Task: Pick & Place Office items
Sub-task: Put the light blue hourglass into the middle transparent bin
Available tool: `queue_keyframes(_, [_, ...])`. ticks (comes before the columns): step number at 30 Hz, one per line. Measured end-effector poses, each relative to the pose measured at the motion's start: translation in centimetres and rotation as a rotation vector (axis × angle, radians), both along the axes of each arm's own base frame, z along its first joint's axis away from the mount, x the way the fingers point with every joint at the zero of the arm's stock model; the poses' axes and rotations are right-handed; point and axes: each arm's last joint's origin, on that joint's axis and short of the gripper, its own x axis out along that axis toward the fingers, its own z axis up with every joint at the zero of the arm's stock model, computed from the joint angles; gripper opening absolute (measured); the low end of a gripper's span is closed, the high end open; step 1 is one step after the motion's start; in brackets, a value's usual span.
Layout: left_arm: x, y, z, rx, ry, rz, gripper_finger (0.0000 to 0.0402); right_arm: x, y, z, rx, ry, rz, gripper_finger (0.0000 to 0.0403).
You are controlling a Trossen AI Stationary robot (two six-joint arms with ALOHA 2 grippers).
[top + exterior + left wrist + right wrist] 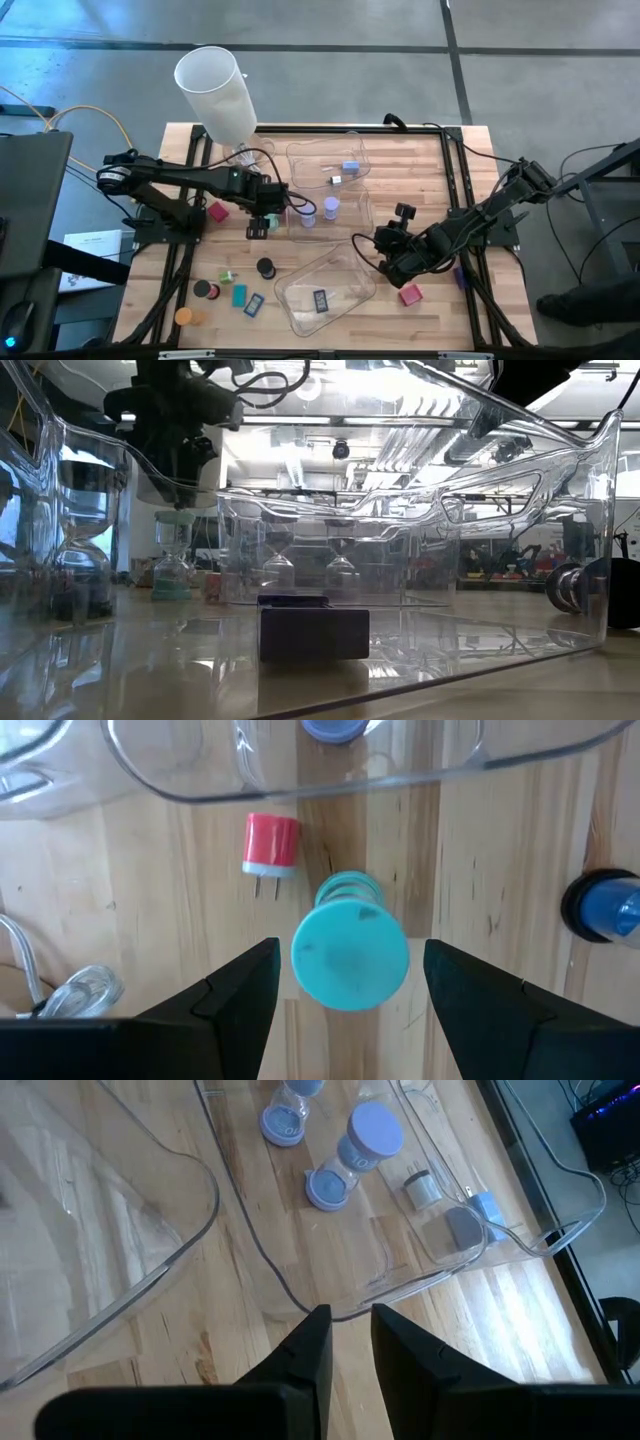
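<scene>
You have a few items in the clear trays (300,305) and most still loose on the table (440,200); left gripper (350,970) spread wide over the teal hourglass (350,952), apparently ungripped; right gripper (350,1342) narrow, empty.

You have three clear trays (300,312) on the bench (440,320), and one big white cylinder (216,92) at its far edge. Count two pink blocks (410,294), one beside each arm. Two lilac hourglass timers (331,209) stand together in the middle, plus one teal timer (350,952). Near the front left you'll find two black round pieces (265,268), one orange one (184,316), and perhaps two flat teal-blue rectangles (240,295), though those are small.
</scene>
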Motion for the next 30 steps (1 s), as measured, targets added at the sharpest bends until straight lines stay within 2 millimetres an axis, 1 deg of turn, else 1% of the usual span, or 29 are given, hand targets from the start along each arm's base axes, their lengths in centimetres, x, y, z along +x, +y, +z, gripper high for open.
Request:
queue_keyframes(10, [0.1,0.0,0.0,-0.01,-0.008,0.008,0.0239,0.0,0.0,0.0,0.002,-0.003,0.0,0.0061])
queue_keyframes(17, [-0.2,0.0,-1.5,-0.012,0.008,0.004,0.0239,0.0,0.0,0.0,0.003,-0.003,0.0,0.0061])
queue_keyframes(22, [-0.2,0.0,-2.2,-0.008,-0.007,0.004,0.0239,0.1,0.0,0.0,0.005,-0.006,0.0,0.0061])
queue_keyframes(24, [-0.3,0.0,-2.5,-0.024,0.013,0.002,0.0239,0.1,0.0,0.0,0.005,-0.006,0.0,0.0061])
queue_keyframes(30, [-0.2,-0.1,-2.4,-0.025,0.003,0.0,0.0239,0.1,0.1,0.0,0.014,-0.009,0.001,0.0061])
